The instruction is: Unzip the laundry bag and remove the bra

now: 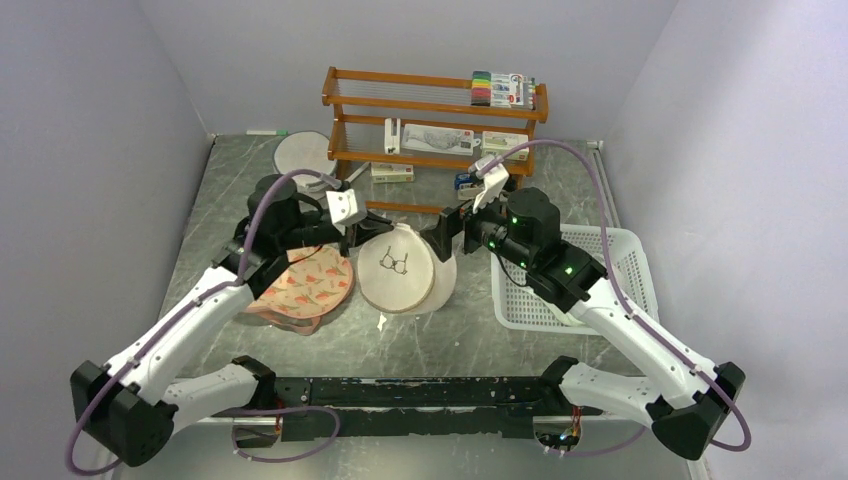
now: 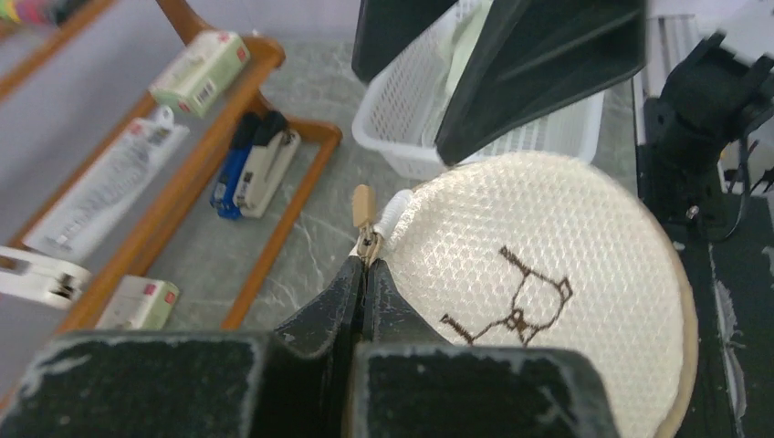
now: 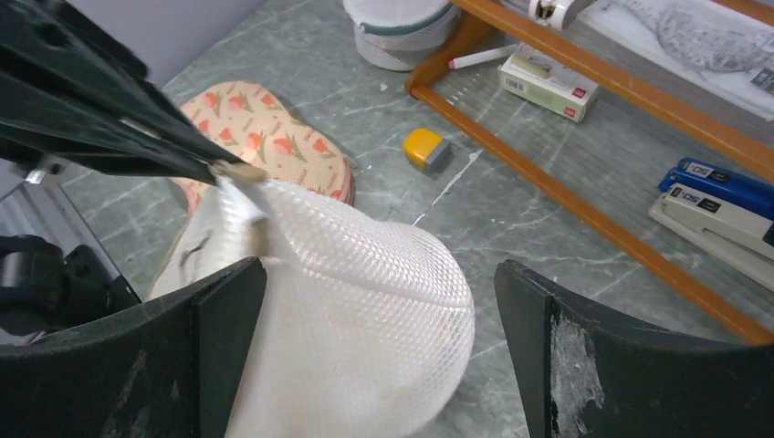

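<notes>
laundry bag (image 1: pixel 398 268) hung in the air above mid-table (image 1: pixel 470 340), pinched at its zip by the left gripper alone.

from above, the left gripper (image 1: pixel 368 222) met the bag's top rim while the right gripper (image 1: pixel 445 232) flanked its domed side, probably to steady it for the pull. a peach tulip-print case (image 1: pixel 305 280) lay just beside the bag, and a white basket (image 1: pixel 620 265) sat to the right. the left wrist view showed that gripper's jaws closed tight on the zip pull (image 2: pixel 367 239), its tan tab poking clear and the zip seemingly not yet run. the right wrist view showed its own jaws spread wide either side of the mesh dome, gripping nothing. no bra could be seen.
</notes>
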Tool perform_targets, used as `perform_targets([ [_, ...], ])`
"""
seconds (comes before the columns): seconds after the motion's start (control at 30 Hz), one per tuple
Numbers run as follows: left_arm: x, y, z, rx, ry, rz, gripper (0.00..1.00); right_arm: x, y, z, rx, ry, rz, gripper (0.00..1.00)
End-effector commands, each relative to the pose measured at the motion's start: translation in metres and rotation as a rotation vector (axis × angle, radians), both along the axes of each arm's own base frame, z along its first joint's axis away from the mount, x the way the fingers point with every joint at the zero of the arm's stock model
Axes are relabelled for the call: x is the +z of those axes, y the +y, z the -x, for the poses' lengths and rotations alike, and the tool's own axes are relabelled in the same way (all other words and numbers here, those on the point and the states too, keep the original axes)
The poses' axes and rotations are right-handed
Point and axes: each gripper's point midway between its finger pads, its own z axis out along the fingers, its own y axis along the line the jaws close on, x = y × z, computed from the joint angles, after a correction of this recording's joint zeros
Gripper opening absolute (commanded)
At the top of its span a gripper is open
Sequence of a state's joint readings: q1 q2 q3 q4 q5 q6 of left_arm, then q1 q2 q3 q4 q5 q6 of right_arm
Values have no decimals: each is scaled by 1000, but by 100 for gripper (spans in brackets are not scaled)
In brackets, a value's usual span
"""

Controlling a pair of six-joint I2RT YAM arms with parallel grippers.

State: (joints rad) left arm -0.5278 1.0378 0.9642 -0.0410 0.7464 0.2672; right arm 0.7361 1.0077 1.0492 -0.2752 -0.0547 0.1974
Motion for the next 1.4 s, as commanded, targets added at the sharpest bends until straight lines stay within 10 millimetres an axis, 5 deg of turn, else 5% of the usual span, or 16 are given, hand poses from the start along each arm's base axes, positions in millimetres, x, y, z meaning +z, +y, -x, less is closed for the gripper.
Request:
perform_targets([
  [0.0, -14, -8, -14, -8, -73, -27, 7, 1, 12, 4, 70, -28, -8, 98],
  [0.23, -35, -18, -9, -62, -83, -44, 7, -21, -15, -5, -64, -27, 55, 94],
  [0.53, -47, -21, -7, -68, -105, -72, 7, -56, 28, 24, 220, 77, 34, 81],
  [0.77, -48, -21, -20, -7, -86, -77, 8, -84, 46, 35, 287, 187, -43, 39],
  [0.93, -30, -11, -40, 142, -83, -31, 39, -81, 54, 31, 223, 257, -203, 9],
  [1.03, -20, -6, -46, 204, -78, -9, 72, -73, 44, 17, 71, 284, -340, 5],
  [1.23, -9, -6, -48, 223, -51, 33, 80, -71, 24, -1, -171, 390, -670, 7],
  [1.37, -10, -6, -52, 239, -35, 26, 81, -68, 38, 5, -111, 418, -702, 9],
])
